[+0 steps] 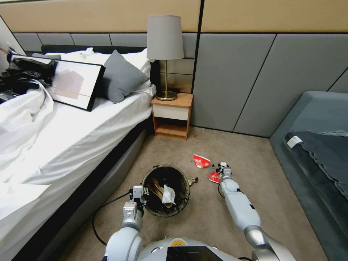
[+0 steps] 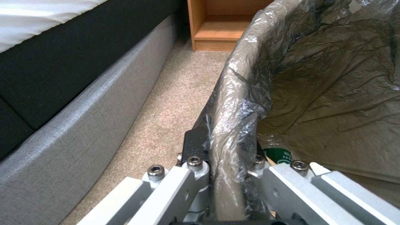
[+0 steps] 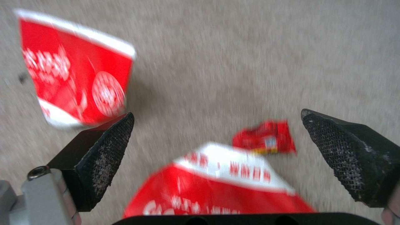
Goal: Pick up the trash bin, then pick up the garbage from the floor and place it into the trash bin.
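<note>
Two arms share the work on the tan carpet [image 1: 217,221] between the bed [image 1: 72,123] and a grey couch [image 1: 319,145]. Largest of the task's things, the trash bin [image 1: 183,203] sits low in front of the robot, held at its near-left rim: the left gripper [image 2: 225,175] is clamped over the liner-wrapped edge, one finger outside and one inside. Tan paper and a white scrap already lie in it. To the bin's right, the right gripper [image 3: 217,147] hangs just above the floor with its pads [image 3: 108,147] spread wide, a crumpled red-and-white wrapper [image 3: 221,187] lying directly beneath and between them. A second red-and-white wrapper [image 1: 201,161] lies just beyond, toward the nightstand [image 1: 172,116], and a small red scrap [image 3: 267,139] lies close ahead. The right arm is plainly the nearer; a straight descent looks sufficient.
</note>
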### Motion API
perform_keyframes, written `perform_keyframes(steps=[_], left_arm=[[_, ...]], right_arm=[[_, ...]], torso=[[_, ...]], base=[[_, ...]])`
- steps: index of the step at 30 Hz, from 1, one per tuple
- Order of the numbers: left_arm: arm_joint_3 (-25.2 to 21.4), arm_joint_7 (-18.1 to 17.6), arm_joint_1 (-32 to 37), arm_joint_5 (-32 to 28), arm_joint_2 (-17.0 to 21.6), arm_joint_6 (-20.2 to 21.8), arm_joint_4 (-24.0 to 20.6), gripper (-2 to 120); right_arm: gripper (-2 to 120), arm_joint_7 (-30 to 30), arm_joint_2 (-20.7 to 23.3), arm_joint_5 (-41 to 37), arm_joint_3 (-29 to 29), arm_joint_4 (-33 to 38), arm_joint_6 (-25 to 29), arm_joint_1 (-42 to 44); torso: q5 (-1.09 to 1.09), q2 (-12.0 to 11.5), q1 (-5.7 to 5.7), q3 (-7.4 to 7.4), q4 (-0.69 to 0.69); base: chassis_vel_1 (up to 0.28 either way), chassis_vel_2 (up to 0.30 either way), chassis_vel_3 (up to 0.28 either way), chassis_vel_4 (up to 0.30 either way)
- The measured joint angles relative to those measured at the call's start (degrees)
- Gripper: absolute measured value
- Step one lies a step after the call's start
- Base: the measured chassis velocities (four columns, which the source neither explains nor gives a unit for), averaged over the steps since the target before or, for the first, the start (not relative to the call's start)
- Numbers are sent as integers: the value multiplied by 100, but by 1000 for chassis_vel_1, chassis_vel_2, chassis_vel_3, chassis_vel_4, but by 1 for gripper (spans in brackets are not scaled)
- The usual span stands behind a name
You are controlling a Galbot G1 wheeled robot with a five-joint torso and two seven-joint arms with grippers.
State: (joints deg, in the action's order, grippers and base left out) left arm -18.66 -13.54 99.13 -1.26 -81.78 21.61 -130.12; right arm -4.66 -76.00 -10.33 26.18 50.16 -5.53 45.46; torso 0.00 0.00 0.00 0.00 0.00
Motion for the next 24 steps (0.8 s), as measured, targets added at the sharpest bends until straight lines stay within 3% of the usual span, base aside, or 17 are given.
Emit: perform_keyframes(steps=[24], left_arm=[[-5,-6,105,34,-9,-6,-47,2]], right_arm=[[100,248,-54,-91,222,-1327,-199,-518]], torso=[[-3,0,-1,-1,0]], base=[[0,0,0,0]])
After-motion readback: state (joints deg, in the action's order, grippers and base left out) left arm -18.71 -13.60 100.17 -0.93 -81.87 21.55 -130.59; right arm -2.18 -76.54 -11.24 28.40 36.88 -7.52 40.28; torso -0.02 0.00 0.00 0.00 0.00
